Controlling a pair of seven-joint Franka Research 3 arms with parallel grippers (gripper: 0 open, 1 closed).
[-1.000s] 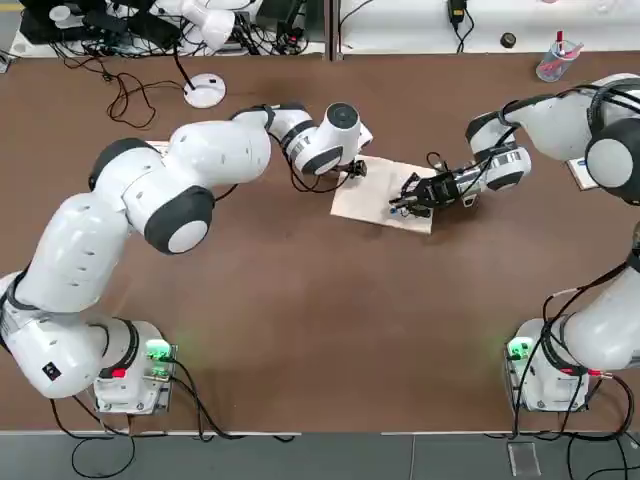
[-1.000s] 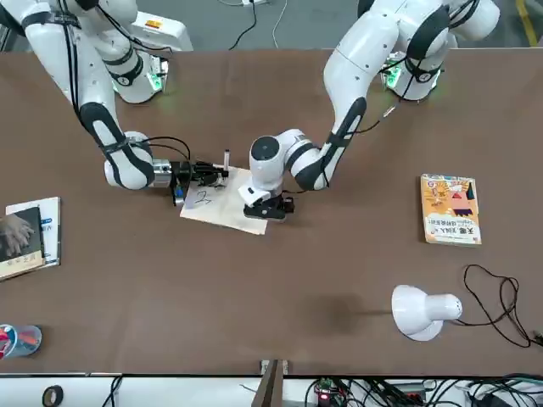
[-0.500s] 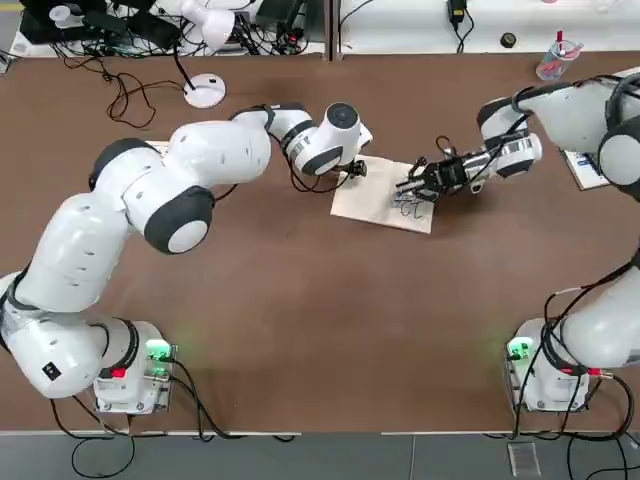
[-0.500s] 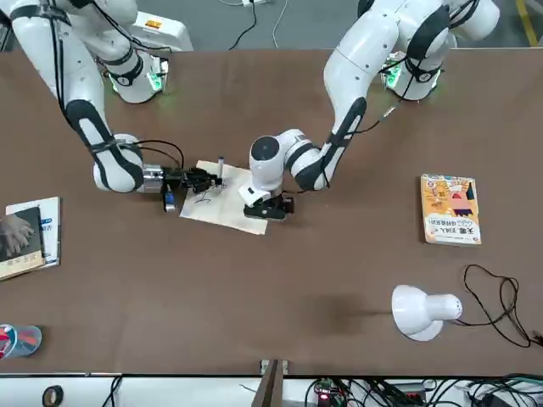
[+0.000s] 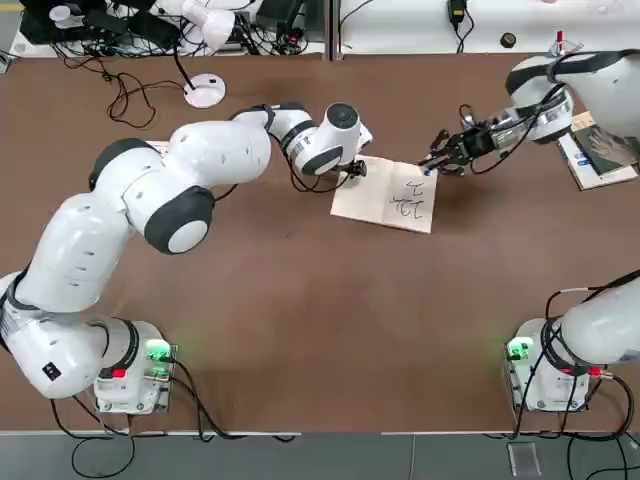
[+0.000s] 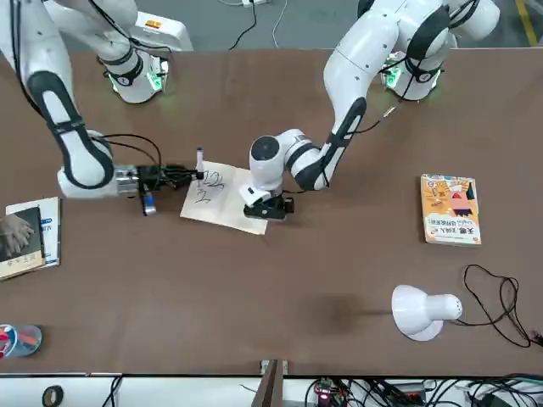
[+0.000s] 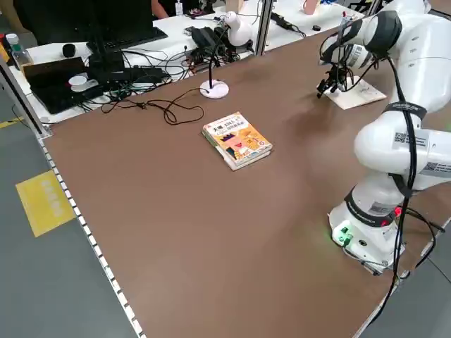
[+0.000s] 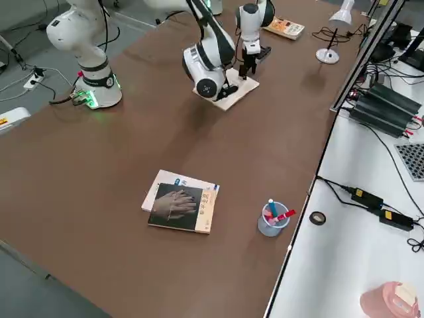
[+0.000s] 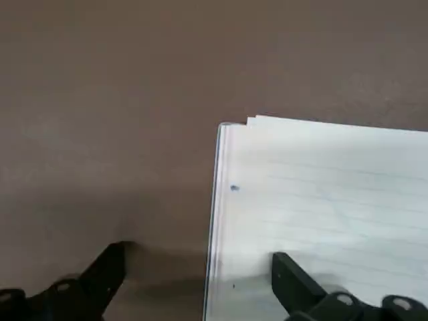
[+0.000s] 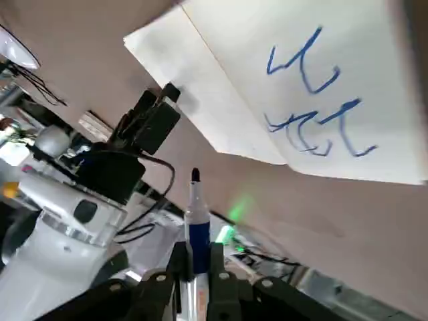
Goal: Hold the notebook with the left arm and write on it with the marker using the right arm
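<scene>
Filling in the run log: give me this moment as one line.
left gripper: open, straddling notebook edge | right gripper: shut on marker, off the page beside notebook | page: strokes written

The notebook (image 9: 321, 200) runs off the left wrist view's edge, most of it unseen.

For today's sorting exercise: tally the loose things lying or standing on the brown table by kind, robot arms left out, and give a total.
Paper pads: 1, the notebook
Books: 3, the orange-yellow book, the dark-covered book and the white-covered book under it
Desk lamps: 1, the white lamp
Cups of pens: 1, the clear cup
Total: 6
</scene>
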